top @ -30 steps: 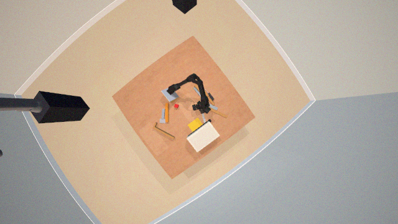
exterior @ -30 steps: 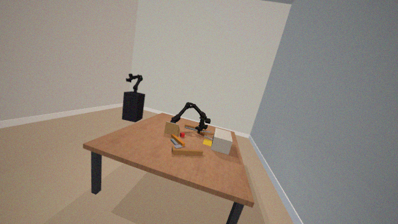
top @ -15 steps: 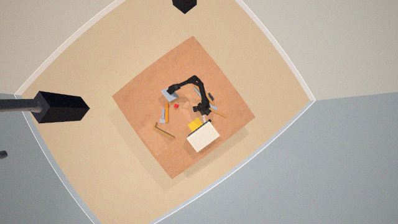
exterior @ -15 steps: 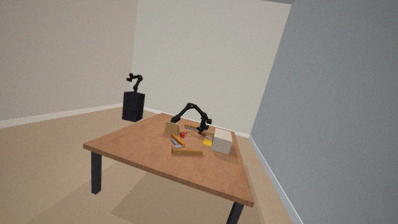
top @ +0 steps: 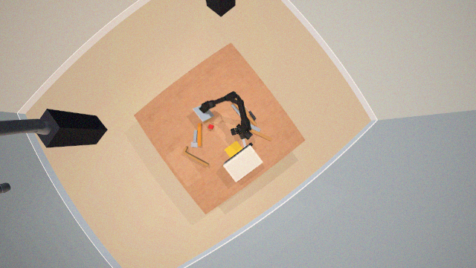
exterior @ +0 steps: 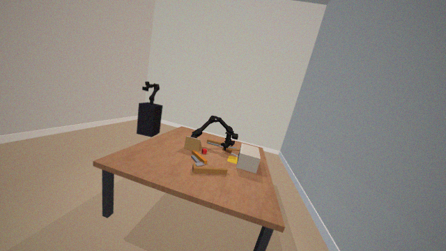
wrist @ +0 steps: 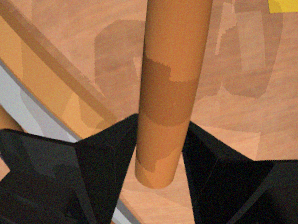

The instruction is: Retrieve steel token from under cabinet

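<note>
My gripper [top: 242, 135] [exterior: 226, 148] [wrist: 160, 121] is shut on a round orange-brown tool handle [wrist: 172, 75], which runs up between the fingers in the wrist view. A pale grey piece [top: 244, 142], apparently the tool's far end, shows between the gripper and the cabinet front. The white cabinet [top: 242, 164] [exterior: 249, 157] stands beyond the gripper, with a dark strip along its front edge. The yellow marked area [top: 233, 149] [exterior: 232, 160] lies before the cabinet; its corner [wrist: 286, 5] shows in the wrist view. The token cannot be made out.
A wooden bar [wrist: 47, 75] with a grey strip lies left of the handle in the wrist view. A red cube [top: 210, 126] [exterior: 204, 151], an orange bar [top: 199, 135], a grey piece [top: 194, 139] and an L-shaped wooden piece [top: 197, 157] [exterior: 210, 170] lie farther off. A dark block [top: 252, 115] lies beyond the arm.
</note>
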Tool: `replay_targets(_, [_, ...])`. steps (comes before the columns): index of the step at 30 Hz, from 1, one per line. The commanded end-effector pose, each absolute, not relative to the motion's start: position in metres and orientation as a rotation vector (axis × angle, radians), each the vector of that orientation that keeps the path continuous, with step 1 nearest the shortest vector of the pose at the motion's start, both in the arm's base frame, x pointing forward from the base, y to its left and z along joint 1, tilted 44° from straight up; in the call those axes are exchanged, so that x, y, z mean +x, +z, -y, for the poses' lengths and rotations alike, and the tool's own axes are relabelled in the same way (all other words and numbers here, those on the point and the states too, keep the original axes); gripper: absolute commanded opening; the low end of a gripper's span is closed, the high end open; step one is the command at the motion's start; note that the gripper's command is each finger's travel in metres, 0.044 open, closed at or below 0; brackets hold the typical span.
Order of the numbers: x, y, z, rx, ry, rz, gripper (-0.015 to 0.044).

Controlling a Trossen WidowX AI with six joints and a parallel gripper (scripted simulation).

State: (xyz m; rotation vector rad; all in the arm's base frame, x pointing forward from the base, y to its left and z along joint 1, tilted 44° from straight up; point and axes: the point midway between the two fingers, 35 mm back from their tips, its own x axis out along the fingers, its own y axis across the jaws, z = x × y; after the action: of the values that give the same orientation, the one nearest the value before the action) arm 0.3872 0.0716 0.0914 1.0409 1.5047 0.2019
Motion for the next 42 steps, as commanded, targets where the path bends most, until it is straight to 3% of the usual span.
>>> replay_targets(1, [0.384, 0.085, -0.067, 1.039, 0.196, -1.507, 0.0])
replay_targets(42, [0.362, 0.054, -0.039, 1.038, 0.193, -1.508, 0.0])
